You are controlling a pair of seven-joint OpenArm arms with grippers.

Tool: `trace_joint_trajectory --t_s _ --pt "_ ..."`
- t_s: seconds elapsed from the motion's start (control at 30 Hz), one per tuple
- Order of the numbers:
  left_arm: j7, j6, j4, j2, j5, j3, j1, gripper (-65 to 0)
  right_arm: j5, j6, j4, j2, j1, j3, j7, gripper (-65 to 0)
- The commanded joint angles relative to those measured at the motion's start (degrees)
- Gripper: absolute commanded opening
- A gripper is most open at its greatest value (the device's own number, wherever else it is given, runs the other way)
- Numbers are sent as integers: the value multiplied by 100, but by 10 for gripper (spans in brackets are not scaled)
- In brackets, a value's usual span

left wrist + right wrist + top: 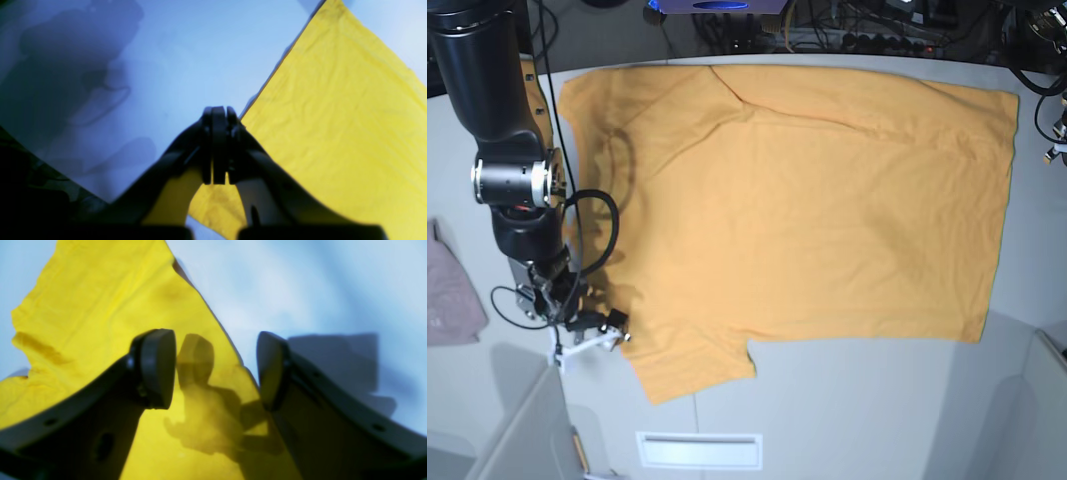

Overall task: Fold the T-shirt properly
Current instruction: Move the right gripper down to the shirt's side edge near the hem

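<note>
The right gripper (215, 370) has its jaws spread wide and empty, poised over the sleeve edge of the T-shirt (807, 210). The left gripper (218, 146) has its jaws pressed together, holding nothing, beside the shirt's edge. The T-shirt lies spread flat on the table (847, 410). A pale cloth (452, 290) lies well apart.

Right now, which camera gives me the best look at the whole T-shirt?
The base view: the T-shirt lies spread flat on the table, most of it visible. The left wrist view shows only a broad part of the yellow T-shirt beside the shut jaws of the left gripper. The right wrist view shows a sleeve corner under the open right gripper.
</note>
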Motion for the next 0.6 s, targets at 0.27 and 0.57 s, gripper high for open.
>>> trace_joint_trajectory --t_s 0.27,0.57 --pt "-125 -38 66 -125 -26 -40 27 -650 -37 -48 9 -75 73 -24 -208 -392" --pt "-125 -38 5 -143 -26 153 0 -650 -37 -92 97 -75 -103 -16 117 -650"
